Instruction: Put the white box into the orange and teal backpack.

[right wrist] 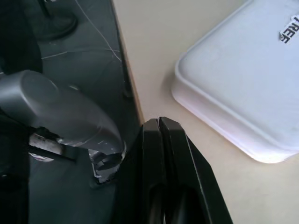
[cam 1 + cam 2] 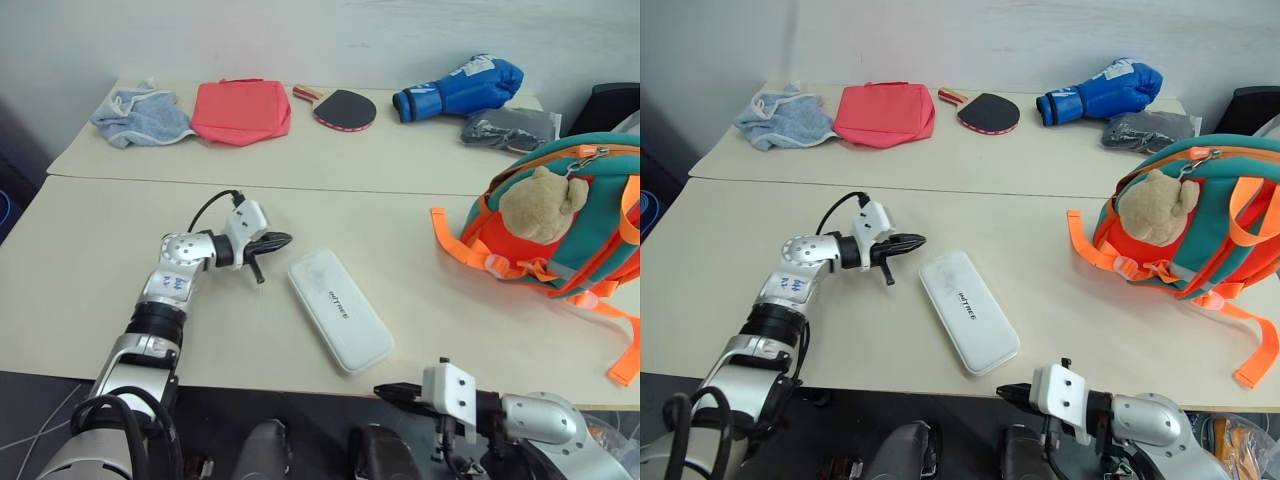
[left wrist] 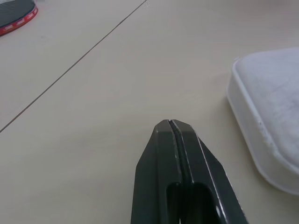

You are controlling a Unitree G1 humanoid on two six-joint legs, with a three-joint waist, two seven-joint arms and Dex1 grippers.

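- White box (image 2: 340,310) lies flat on the tabletop (image 2: 90,290) near the middle of its front edge, set at a slant, one short end towards the front edge and the other towards the middle of the table.
- It is a long, flat case with rounded corners, a raised lid over a thin rim, and a short line of dark lettering on its face; the far end looks faintly scuffed or dusty, though that is hard to judge.
- Orange and teal backpack (image 2: 590,215) sits at the right edge of the tabletop, well apart from the box, a tan plush bear (image 2: 538,205) on its front and orange straps trailing towards the front edge.
- Left gripper (image 2: 272,241) hovers over the tabletop just beside the box's far end, fingers pressed together on nothing.
- Right gripper (image 2: 388,392) hangs at the front edge, near the box's near end, fingers likewise closed and empty.
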